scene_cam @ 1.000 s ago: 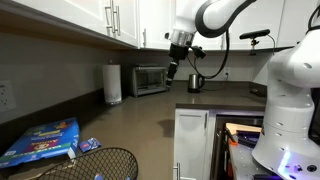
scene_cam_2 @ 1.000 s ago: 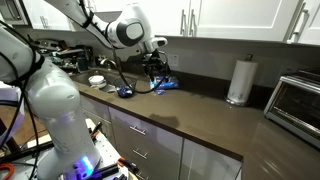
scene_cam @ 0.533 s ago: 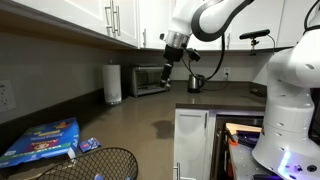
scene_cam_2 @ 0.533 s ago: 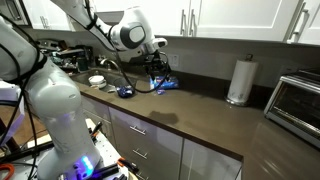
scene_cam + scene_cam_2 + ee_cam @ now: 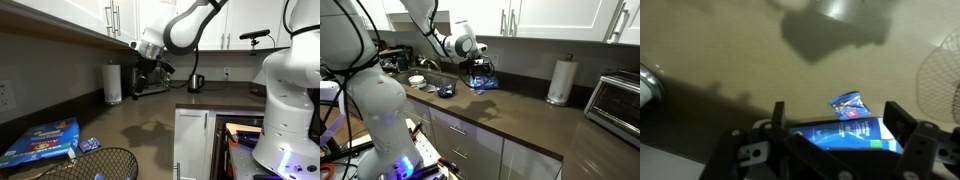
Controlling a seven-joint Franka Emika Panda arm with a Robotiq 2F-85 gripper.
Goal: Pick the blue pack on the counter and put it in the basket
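Two blue things lie close together; the claw (image 5: 835, 110), apart and empty, may seize the blue pack, not the flat box.

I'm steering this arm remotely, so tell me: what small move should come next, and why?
Probably move the gripper toward the blue pack and begin lowering. The gripper hangs high over the counter, well short of the pack, which lies beside the basket and a flat blue box. In the wrist view its fingers are spread with nothing held.
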